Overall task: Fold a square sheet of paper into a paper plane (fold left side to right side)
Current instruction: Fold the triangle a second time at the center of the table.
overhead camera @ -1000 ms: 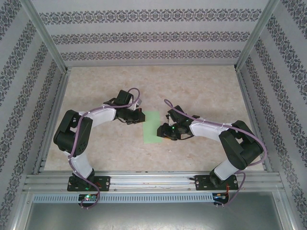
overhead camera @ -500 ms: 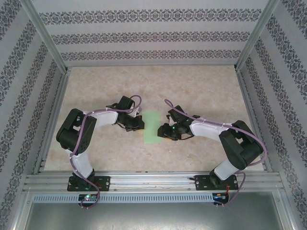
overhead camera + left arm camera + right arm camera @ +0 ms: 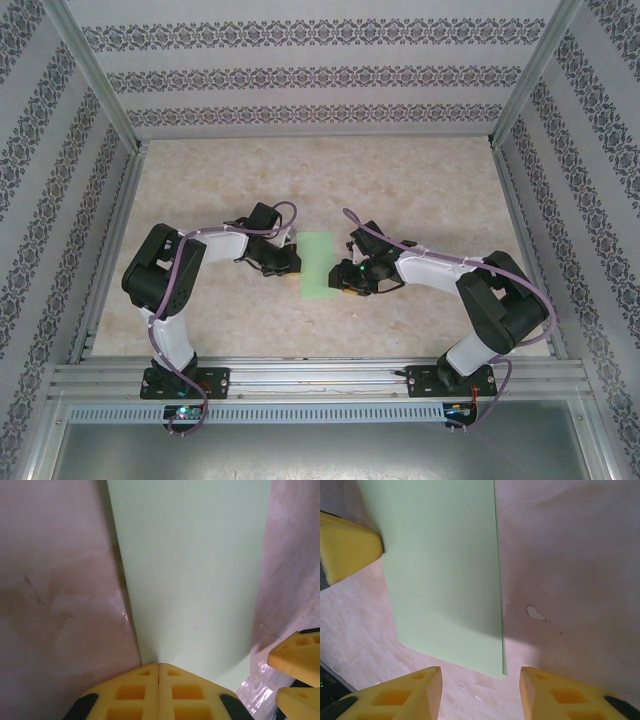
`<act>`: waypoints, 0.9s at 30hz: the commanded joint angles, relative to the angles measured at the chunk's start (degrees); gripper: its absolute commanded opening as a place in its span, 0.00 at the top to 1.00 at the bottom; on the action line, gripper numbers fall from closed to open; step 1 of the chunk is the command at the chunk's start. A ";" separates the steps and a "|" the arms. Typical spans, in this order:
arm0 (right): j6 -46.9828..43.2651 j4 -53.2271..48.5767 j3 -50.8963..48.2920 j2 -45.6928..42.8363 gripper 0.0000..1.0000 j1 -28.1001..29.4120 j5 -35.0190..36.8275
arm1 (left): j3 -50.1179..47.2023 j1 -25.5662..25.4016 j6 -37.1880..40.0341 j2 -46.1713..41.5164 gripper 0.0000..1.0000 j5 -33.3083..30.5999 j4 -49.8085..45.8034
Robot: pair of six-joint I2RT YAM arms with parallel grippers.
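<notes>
Beige table (image 3: 400, 180), green paper (image 3: 318, 262) between inward-bent arms (image 3: 430, 268), left claw (image 3: 158, 666) clenched at its edge, right claw (image 3: 480, 674) parted.

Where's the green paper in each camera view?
Top external: green paper at table centre, between left tool and right tool.
Left wrist: centre, running up from the shut left tool.
Right wrist: upper left to centre, ahead of the right tool.
Shared landmark: left tool's yellow tip at the paper's edge.
</notes>
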 commanded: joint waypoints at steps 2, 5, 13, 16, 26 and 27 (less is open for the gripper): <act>0.44 -0.90 1.03 1.70 0.55 1.08 -0.74 | -1.69 -0.59 1.63 1.51 0.97 -2.81 -2.06; 0.75 -0.55 1.30 2.09 0.56 1.45 -0.65 | -1.56 -0.64 1.64 1.50 0.97 -2.82 -1.93; 1.03 0.34 1.87 3.50 0.56 2.10 -0.91 | -1.73 -0.58 1.46 1.50 0.97 -2.82 -1.50; 1.33 0.97 2.00 3.99 0.56 2.22 -1.16 | -1.79 -0.60 1.48 1.50 0.97 -2.75 -1.49; 2.83 4.47 2.44 5.02 0.57 3.15 -2.85 | -1.73 -0.58 1.57 1.52 0.97 -2.68 -1.59; 2.84 4.63 2.53 5.02 0.57 3.17 -2.89 | -1.68 -0.63 1.53 1.41 0.97 -2.61 -1.58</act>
